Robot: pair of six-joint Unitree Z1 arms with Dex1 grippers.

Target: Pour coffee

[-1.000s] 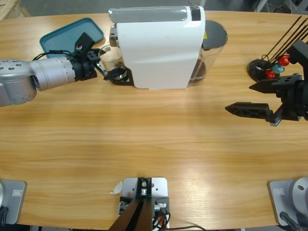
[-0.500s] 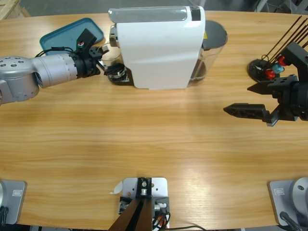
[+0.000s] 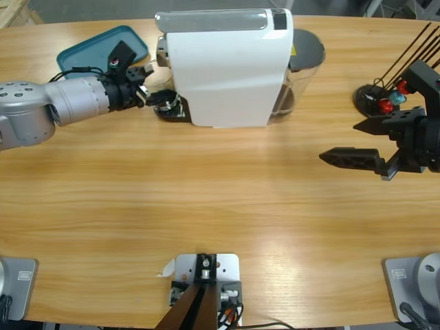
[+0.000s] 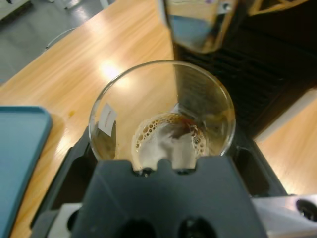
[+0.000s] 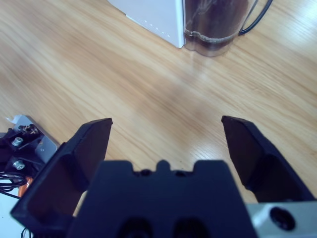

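Left fingers [image 4: 161, 163] clamped on glass [image 4: 161, 116], coffee [image 4: 168, 139] pooled in its bottom, by machine [image 3: 227, 65]. Right fingers [image 5: 166, 134] wide open, empty.

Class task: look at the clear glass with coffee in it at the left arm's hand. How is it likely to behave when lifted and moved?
The glass looks thin-walled and smooth, so it is probably fragile and rather slippery. The coffee is only a shallow foamy layer, so it is likely light, though a tilt could slosh it. The left hand has a jaw on each side, which should steady it.

Teal tray [image 3: 93, 48], capsule rack [image 3: 385, 96].
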